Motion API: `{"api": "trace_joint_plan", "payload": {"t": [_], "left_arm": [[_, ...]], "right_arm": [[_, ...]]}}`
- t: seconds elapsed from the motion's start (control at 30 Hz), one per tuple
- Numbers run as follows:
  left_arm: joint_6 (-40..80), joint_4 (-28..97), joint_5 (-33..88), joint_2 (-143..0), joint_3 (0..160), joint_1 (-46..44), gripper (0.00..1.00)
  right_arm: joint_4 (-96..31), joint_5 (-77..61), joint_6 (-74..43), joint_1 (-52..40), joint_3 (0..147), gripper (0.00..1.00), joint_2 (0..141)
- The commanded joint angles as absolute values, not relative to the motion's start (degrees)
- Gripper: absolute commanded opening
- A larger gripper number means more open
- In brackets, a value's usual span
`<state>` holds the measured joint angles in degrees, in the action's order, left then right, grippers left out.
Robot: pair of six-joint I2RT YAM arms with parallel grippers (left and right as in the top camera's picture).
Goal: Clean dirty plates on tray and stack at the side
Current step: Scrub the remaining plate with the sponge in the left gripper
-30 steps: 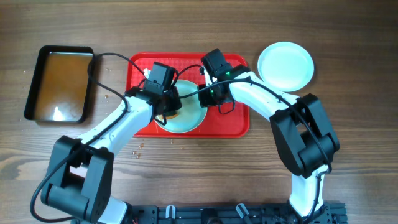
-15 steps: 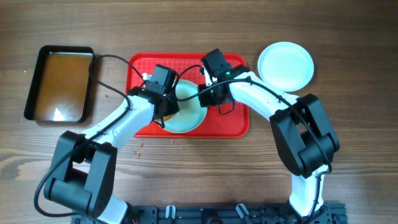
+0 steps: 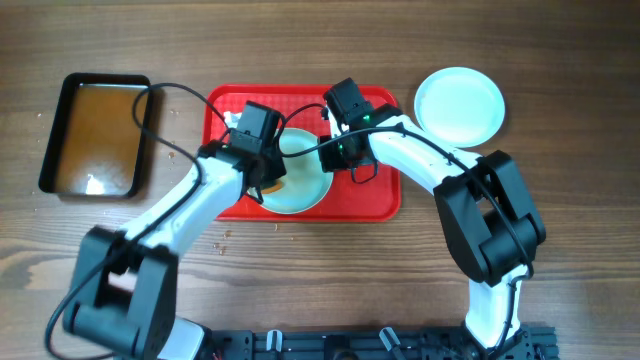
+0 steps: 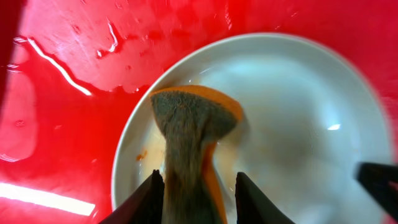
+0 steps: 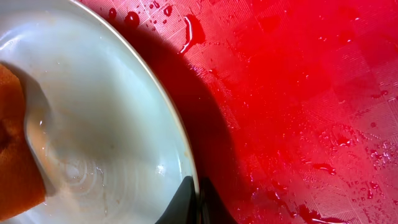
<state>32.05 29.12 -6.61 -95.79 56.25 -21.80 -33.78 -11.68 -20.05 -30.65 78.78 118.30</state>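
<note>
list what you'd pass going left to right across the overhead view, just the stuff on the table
black pan of brownish water → red tray, with one plate on the tray → white plate on the bare table

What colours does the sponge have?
Sponge: orange with a grey scouring face, clearest in left wrist view.

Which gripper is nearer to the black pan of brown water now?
Left. The left gripper, holding a sponge on the plate in the tray, is right of the pan. The right gripper pinches that plate's opposite rim, farther right.
</note>
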Motion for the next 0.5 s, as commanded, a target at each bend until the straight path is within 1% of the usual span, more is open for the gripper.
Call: {"api": "trace_joint_plan", "payload": {"t": [0.0, 0.03, 0.07, 0.13, 0.23, 0.33, 0.47], "left_arm": [[32.03, 27.9, -7.31, -99.68, 55.37, -21.87, 0.31], [32.03, 27.94, -6.63, -100.25, 55.37, -21.87, 0.27], [32.01, 27.99, -5.61, -100.49, 55.37, -21.87, 0.17], [31.99, 27.9, -5.63, -100.25, 55.42, -21.87, 0.04], [32.01, 28.08, -5.48, -96.9, 55.51, -22.28, 0.04], [32.01, 27.83, -2.11, -94.45, 55.51, -23.35, 0.04], [31.94, 27.7, -2.46, -97.36, 53.43, -23.53, 0.04]], "right_arm": [[-34.24, -8.82, -19.66, -30.37, 78.26, 0.04, 120.55], [-34.26, -8.82, -19.66, -30.37, 78.26, 0.04, 120.55], [-34.26, -8.82, -19.68, -30.37, 78.26, 0.04, 120.55], [-34.24, -8.82, -19.68, -30.37, 78.26, 0.04, 120.55], [-34.24, -8.82, -19.66, -30.37, 78.26, 0.04, 120.55], [-34.15, -8.82, -19.66, -30.37, 78.26, 0.04, 120.55], [-34.17, -8.82, -19.64, -30.37, 78.26, 0.04, 120.55]]}}
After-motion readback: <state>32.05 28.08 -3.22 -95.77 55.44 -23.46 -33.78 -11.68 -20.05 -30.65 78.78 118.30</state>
